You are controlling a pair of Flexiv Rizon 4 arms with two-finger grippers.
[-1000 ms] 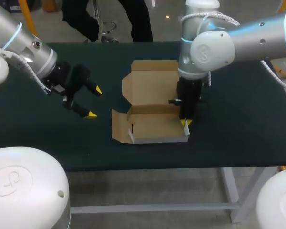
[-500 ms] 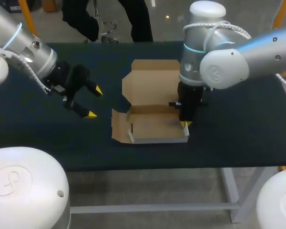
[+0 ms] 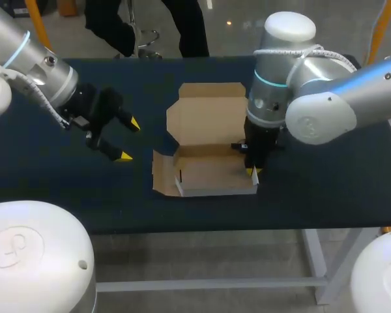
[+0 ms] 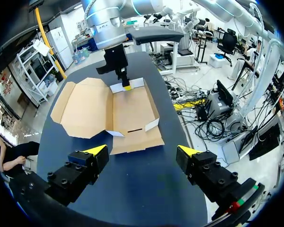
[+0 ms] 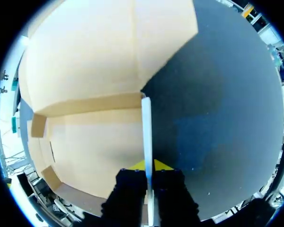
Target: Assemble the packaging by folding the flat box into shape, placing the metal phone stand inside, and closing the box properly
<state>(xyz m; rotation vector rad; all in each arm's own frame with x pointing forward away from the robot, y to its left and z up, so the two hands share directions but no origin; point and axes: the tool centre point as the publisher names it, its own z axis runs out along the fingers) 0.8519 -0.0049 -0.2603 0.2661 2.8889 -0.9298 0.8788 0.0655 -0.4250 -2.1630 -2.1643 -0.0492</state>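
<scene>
- A brown cardboard box [image 3: 208, 140] sits mid-frame on a dark bench [image 3: 326, 189], only partly folded.
- Its lid panel lies flat toward the upper middle. A shallow tray with low raised walls faces the lower edge.
- A loose side flap lies flat against the bench at the tray's left.
- The right arm enters from the right of the frame. Its right end effector [image 3: 252, 171] points straight down at the tray's right wall.
- In the right wrist view the yellow-tipped fingers [image 5: 163, 166] are almost together, pinching the thin upright wall edge from both sides.
- The left end effector [image 3: 130, 140] hovers at the left of the frame, well apart from the box, spread wide and holding nothing.
- In the left wrist view the box lies ahead of that spread end effector, with the right end effector at its far wall.
</scene>
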